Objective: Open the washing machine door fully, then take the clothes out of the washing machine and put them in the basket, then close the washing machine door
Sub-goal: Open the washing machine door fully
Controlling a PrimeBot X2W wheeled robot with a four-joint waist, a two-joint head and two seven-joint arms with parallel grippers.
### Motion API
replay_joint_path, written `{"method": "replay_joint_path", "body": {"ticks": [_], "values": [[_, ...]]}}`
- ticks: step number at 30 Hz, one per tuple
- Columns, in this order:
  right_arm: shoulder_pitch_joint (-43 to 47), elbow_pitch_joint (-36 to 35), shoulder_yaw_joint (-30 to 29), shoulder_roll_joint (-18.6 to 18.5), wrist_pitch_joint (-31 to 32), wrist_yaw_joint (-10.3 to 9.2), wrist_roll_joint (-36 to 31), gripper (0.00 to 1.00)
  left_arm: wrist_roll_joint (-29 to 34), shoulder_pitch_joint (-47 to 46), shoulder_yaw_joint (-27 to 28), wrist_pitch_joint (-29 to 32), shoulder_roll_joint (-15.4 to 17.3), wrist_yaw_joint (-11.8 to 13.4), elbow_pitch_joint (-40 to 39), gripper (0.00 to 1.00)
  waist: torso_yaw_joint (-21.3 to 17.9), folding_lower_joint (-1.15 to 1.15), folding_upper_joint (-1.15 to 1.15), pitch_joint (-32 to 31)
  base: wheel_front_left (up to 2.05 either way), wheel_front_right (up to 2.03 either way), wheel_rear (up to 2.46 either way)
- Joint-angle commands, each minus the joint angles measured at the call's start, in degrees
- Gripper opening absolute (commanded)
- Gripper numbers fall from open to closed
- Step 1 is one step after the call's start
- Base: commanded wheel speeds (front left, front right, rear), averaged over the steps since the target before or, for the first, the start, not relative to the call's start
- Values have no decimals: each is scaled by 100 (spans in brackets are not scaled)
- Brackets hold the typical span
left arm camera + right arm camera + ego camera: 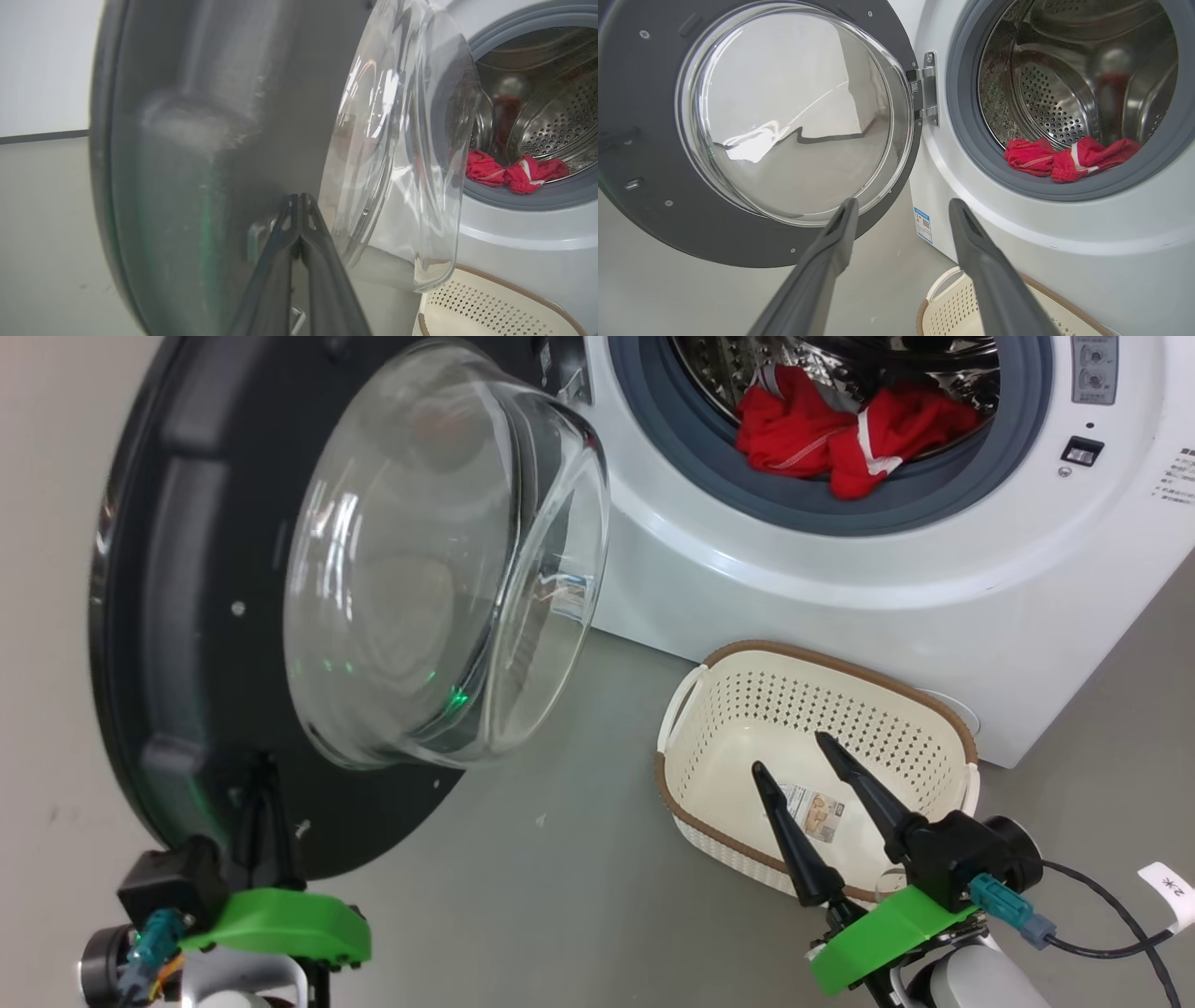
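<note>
Nearest, low on the left, the left gripper (pixel 264 773) on its green plastic mount has its two long dark fingers pressed together with nothing between them; shut like that they make one stiff prod, and their tips seem to rest against the inner face of the washing machine door (pixel 159 616), a large round door with a wide glossy black rim, just below its bulging clear glass bowl window (pixel 439 569); the left wrist view puts the closed tips (pixel 299 199) right at the foot of that bowl, which suits pushing the door outward rather than gripping it; the door stands swung wide to the left on its steel hinge (pixel 924 88), well clear of the opening, though I cannot tell whether it has reached its stop; the left arm reaches up and away from the body, fingers nearly level; on the near right the right gripper (pixel 790 752) hangs with jaws wide apart and empty, fingers slanting up and leftward over the small cream-white perforated plastic basket with a brown woven-look rim (pixel 822 658); that basket sits empty on the grey floor (pixel 560 859) just in front of the big white front-loading washing machine (pixel 747 569), likely so garments need only a short drop; the bright red fabric clothes with white stripe trim (pixel 840 434) lie far back, bunched at the front lip of the perforated steel drum (pixel 1064 93) against the grey rubber gasket (pixel 803 513), untouched.
</note>
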Motion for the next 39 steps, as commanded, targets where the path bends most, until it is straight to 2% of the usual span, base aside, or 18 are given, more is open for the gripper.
{"method": "replay_joint_path", "body": {"ticks": [1, 14, 39], "values": [[-14, -118, 165, 37, -37, 36, 38, 100, -57, -270, 361, -90, 164, 47, 32, 0, 12, 0, 0, 22, 0, 0, 0], [-53, -47, 251, 37, -37, 36, -102, 100, -224, -1016, 815, -359, 185, -305, 1005, 0, 31, 0, 0, 141, 0, 0, 0], [-90, -55, 273, 37, 68, 36, -379, 100, 301, -1650, 2080, -369, -20, -789, 1656, 0, -85, 0, 0, 314, 0, 0, 0]]}}
